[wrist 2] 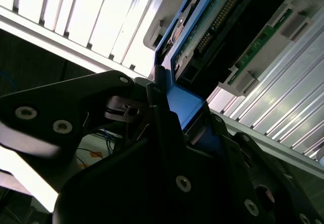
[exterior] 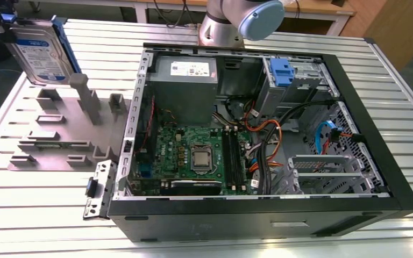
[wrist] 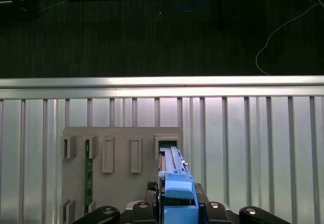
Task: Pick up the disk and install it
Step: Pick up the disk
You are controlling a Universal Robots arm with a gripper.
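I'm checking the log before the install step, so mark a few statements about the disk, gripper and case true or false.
1. The gripper grips the disk by its blue frame. True.
2. The disk sits inside the case. False: it is outside the case, at the grey fixture on the exterior view's left.
3. The case lies open with its motherboard showing. True.
4. The disk lies flat on the table. False: it stands on edge, held from above.
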